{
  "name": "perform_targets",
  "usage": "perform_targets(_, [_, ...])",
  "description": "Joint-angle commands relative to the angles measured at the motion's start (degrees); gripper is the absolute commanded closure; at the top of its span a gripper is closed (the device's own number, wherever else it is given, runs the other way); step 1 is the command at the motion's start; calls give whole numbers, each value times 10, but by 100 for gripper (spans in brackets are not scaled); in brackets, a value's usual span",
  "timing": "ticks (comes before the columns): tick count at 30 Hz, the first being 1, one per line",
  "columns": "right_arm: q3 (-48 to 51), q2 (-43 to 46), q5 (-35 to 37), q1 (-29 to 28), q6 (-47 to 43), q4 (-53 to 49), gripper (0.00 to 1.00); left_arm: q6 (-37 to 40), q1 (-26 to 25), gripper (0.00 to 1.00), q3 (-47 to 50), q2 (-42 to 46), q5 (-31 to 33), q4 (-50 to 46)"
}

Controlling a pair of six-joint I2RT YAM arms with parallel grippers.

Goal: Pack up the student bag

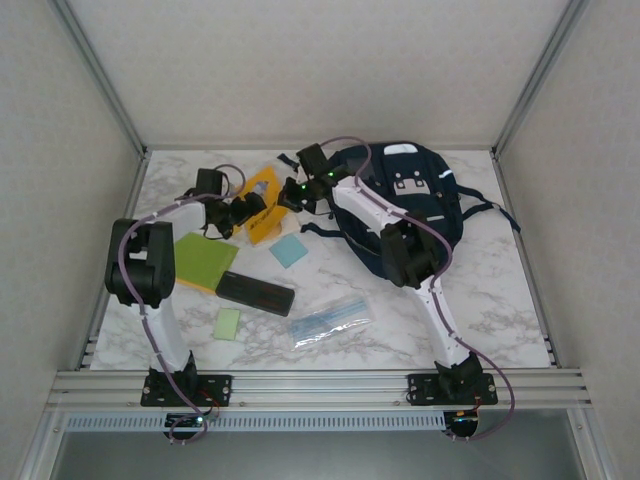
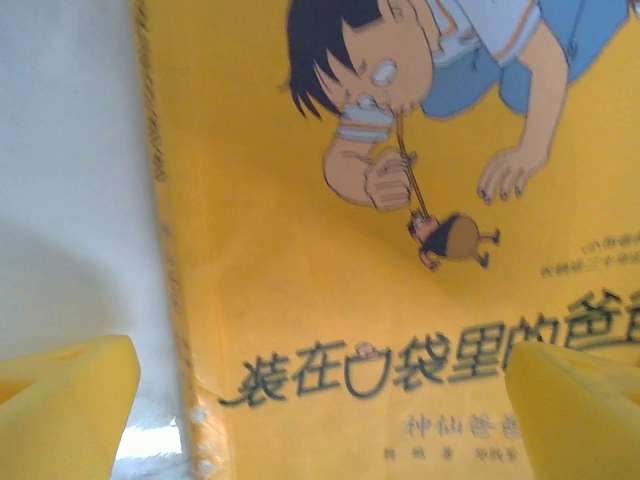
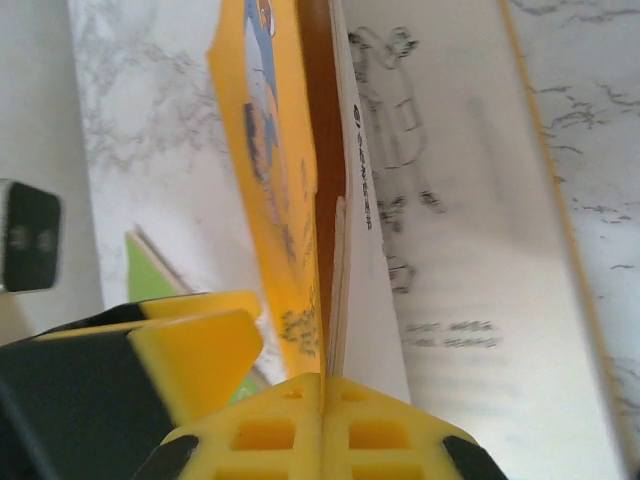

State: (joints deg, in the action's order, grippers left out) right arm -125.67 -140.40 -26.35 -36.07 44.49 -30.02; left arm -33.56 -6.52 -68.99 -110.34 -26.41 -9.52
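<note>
I judge the right gripper (image 3: 322, 385) pinches the book's (image 3: 275, 230) edge to stand it up for the bag (image 1: 425, 205); left gripper (image 2: 320, 410) fingers are spread, facing its cover.

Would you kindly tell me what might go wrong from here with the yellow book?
1. The right end effector is shut on a thin edge of the book, while the left end effector stands open, facing its cover. With so small a hold, the book may slip or swing.
2. The book is splayed, with the cover apart from the pages, so loose pages could crease or snag on the way to the bag.
</note>
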Motion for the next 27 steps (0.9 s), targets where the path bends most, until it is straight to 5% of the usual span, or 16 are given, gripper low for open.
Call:
perform_targets(1, [0,45,-37,10,32,6,100,-71,10,5,46,12,-66,146])
perform_targets(12, [102,120,-87,41,116,113,100,-178,-10,6,102,-15,-86,386])
perform_targets(20, [188,165,-105,65,154,184,100,-218,-56,8,68,-63,-93,446])
perform_targets(24, [234,178,-110,74,168,212,100,-262,-73,15,55,-85,-101,496])
perform_targets(27, [267,188,-106,80,171,224,100,-263,-79,29,46,-81,-100,496])
